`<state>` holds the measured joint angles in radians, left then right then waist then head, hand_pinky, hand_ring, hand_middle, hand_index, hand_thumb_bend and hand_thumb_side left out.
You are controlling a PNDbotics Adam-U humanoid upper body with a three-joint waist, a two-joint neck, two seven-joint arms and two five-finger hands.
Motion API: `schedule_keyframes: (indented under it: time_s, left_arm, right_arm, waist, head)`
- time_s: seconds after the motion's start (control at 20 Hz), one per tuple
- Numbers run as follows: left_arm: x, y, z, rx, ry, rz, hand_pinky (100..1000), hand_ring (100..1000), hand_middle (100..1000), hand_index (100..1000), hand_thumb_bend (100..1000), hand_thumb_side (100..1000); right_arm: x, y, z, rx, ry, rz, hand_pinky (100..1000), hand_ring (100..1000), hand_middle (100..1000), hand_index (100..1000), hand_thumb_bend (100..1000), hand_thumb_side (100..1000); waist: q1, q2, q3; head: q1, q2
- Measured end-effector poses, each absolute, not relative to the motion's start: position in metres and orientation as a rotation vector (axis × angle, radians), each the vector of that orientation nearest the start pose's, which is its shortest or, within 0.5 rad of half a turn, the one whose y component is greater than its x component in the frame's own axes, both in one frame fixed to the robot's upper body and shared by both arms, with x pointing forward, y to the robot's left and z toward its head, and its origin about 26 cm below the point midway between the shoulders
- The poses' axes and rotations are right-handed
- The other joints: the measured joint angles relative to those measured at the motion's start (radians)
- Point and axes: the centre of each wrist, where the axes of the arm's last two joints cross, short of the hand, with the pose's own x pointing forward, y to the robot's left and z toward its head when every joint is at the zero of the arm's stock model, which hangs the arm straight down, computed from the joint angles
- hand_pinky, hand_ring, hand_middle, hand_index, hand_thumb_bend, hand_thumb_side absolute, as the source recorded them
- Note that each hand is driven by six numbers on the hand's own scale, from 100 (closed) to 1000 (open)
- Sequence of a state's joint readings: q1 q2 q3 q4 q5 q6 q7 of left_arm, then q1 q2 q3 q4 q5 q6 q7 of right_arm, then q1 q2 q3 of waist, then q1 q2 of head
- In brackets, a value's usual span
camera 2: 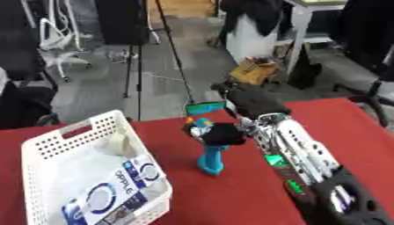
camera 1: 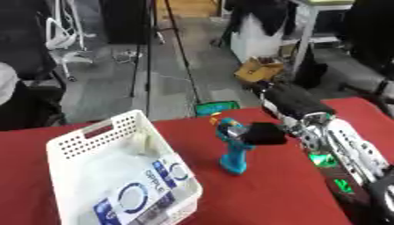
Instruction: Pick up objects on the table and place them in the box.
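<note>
Left eye view: right hand on the teal tool, basket partly filled

Left eye view first. Your right hand (camera 1: 265, 134) comes in from the right and is at the head of a teal, pistol-shaped tool (camera 1: 233, 149) that stands upright on its base on the red worktop (camera 1: 269, 193), just beside the white perforated basket (camera 1: 92, 136) that serves as the box. The dark fingers look curled about the tool's upper part, though the picture is soft there, so treat the hold as probable rather than certain. The tool's base appears to sit on the cloth, so by my reading it is grasped but not yet lifted. The basket already holds a blue-and-white carton (camera 1: 142, 193) lying flat and a pale rounded thing against its far wall. Your left hand shows nowhere.

Right eye view next. The same layout shows, with the tool (camera 2: 209, 154) in the middle of the worktop and the basket (camera 2: 69, 132) to its left. The carton (camera 2: 115, 189) bears lettering that seems to read "OPPLE", beside round blue emblems; I can read nothing else. Green patches show on your right forearm; I cannot make out what they are.

My judgement: at least two items are in, the tool is the one in hand, and it has yet to be lifted across and set in the basket.
</note>
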<state>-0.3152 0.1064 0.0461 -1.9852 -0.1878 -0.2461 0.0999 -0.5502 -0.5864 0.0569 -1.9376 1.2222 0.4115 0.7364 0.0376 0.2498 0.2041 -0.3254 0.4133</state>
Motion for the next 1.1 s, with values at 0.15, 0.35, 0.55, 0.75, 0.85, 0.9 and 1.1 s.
schedule_keyframes:
  time_s: [0.15, 0.35, 0.55, 0.75, 0.85, 0.9, 1.1]
  left_arm:
    - [0.304, 0.234, 0.188, 0.247, -2.543, -0.151, 786, 780, 797, 850, 100, 1000]
    - [0.304, 0.233, 0.188, 0.239, -2.544, -0.152, 787, 781, 797, 849, 100, 1000]
    - [0.305, 0.232, 0.19, 0.227, -2.553, -0.155, 787, 781, 797, 849, 100, 1000]
    - [0.306, 0.229, 0.193, 0.215, -2.567, -0.157, 787, 781, 797, 850, 100, 1000]
    - [0.306, 0.229, 0.194, 0.209, -2.572, -0.156, 787, 781, 798, 850, 100, 1000]
    - [0.306, 0.228, 0.195, 0.206, -2.574, -0.154, 787, 781, 798, 850, 100, 1000]
    - [0.307, 0.227, 0.195, 0.199, -2.578, -0.147, 788, 781, 798, 850, 100, 1000]
  right_arm:
    - [0.325, -0.264, 0.279, -1.358, -1.219, 1.13, 928, 931, 922, 1000, 659, 877]
    - [0.334, -0.265, 0.276, -1.336, -1.195, 1.111, 941, 946, 927, 1000, 662, 888]
    - [0.343, -0.265, 0.275, -1.322, -1.181, 1.066, 951, 955, 936, 1000, 663, 882]
    - [0.351, -0.264, 0.275, -1.331, -1.163, 1.017, 954, 960, 940, 1000, 660, 874]
    - [0.354, -0.264, 0.275, -1.338, -1.147, 1.001, 955, 962, 944, 1000, 663, 867]
    - [0.356, -0.263, 0.274, -1.34, -1.138, 0.995, 955, 962, 944, 1000, 663, 867]
    - [0.358, -0.264, 0.273, -1.344, -1.114, 0.978, 962, 967, 954, 1000, 668, 829]
  waist:
    - [0.0, 0.0, 0.007]
    - [0.0, 0.0, 0.018]
    - [0.0, 0.0, 0.026]
    - [-0.001, 0.001, 0.038]
    - [-0.002, 0.001, 0.043]
    - [-0.003, 0.001, 0.044]
    - [-0.006, 0.001, 0.045]
  head:
    - [-0.003, 0.0]
    - [-0.015, -0.001]
    - [-0.028, -0.001]
    - [-0.041, -0.008]
    - [-0.045, -0.012]
    - [-0.046, -0.013]
    - [-0.048, -0.019]
